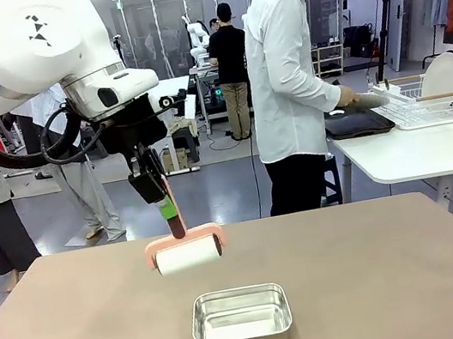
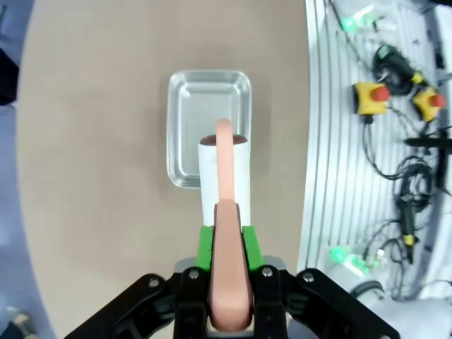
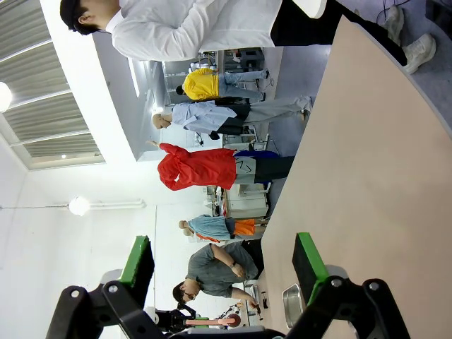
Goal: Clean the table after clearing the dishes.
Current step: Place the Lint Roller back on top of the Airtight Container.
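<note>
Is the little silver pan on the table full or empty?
Empty. The silver pan sits upright on the table, and the front and left wrist views show only its bare shiny bottom, nothing inside.

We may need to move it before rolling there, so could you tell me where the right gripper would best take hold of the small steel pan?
Probably by one long side wall of the steel pan, coming straight down from above: it sits upright with an open top and thin raised rim, so one finger could go inside, one outside. The right gripper is open.
</note>
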`<state>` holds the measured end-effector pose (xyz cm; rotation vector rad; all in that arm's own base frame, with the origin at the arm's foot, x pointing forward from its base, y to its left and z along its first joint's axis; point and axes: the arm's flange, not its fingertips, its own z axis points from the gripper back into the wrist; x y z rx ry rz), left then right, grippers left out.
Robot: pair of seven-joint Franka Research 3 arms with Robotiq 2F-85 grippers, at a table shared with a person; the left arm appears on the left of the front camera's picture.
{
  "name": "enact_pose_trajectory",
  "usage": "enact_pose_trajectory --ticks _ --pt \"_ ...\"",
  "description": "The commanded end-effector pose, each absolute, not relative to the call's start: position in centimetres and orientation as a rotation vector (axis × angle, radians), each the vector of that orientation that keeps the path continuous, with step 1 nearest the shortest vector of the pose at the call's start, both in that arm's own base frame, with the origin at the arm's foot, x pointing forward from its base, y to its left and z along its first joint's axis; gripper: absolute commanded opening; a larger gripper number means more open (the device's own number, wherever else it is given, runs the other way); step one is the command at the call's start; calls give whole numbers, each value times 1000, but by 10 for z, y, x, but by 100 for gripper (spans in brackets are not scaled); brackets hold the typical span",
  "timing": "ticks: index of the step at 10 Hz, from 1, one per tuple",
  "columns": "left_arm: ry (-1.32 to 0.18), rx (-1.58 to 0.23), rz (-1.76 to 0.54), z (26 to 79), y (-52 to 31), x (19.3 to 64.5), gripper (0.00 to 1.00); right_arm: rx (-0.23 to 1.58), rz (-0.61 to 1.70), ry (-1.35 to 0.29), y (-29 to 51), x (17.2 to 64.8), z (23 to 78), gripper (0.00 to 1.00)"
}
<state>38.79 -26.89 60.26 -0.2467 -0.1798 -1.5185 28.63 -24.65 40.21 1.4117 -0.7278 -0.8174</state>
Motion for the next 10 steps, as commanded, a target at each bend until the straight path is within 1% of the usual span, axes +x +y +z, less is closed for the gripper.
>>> enact_pose_trajectory --ticks 1,3,4,6,9,10 --pt "-162 -309 -1567 598 -271 384 20 1405 -803 -728 -247 282 405 100" --pt "-162 -309 -1567 598 -271 384 20 1405 -803 -728 -247 282 405 100" --pt "-169 -271 -1539 597 -273 387 20 1405 -803 -728 -247 282 405 100" --pt "-179 -269 -1583 584 -298 396 20 1405 -803 -728 -247 282 405 100" --pt "-75 -305 -1614 541 -326 408 20 1405 -803 -728 -247 282 405 100" --pt "-44 -286 -1617 527 -332 411 20 1405 -803 -728 -247 282 405 100"
